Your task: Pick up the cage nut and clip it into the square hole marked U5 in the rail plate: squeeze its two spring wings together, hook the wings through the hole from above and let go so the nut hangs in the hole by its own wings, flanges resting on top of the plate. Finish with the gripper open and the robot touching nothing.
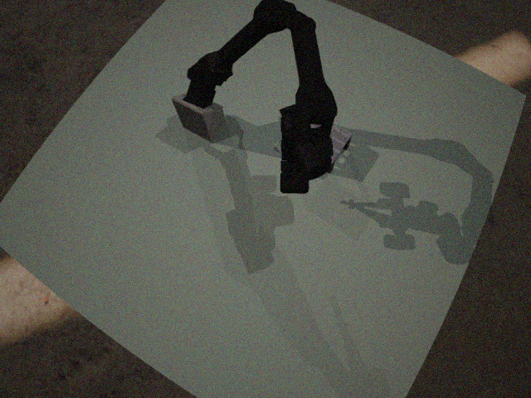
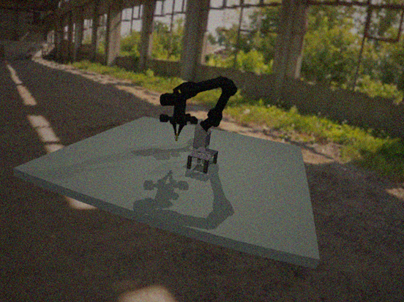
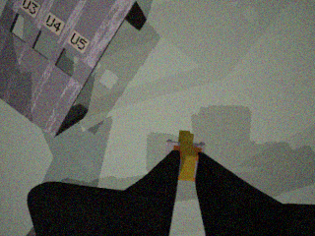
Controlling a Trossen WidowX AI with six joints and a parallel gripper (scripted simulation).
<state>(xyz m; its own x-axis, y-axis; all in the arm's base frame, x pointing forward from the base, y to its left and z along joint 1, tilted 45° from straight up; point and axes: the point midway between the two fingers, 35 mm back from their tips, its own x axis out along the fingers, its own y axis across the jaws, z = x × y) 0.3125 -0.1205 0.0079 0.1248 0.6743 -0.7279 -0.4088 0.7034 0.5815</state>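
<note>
One gripper, fingertips pinching one nut, held above table, apart from plate. Three labels readable in wrist view: U3, U4, U5. Three holes visible beside them. One arm, one pedestal.

From above, the black arm covers much of the rail plate. The wrist view's edge cuts that plate off beyond U3. In the exterior view its markings are too small to read, and the cage nut is a speck, its wings probably lost in grain.
</note>
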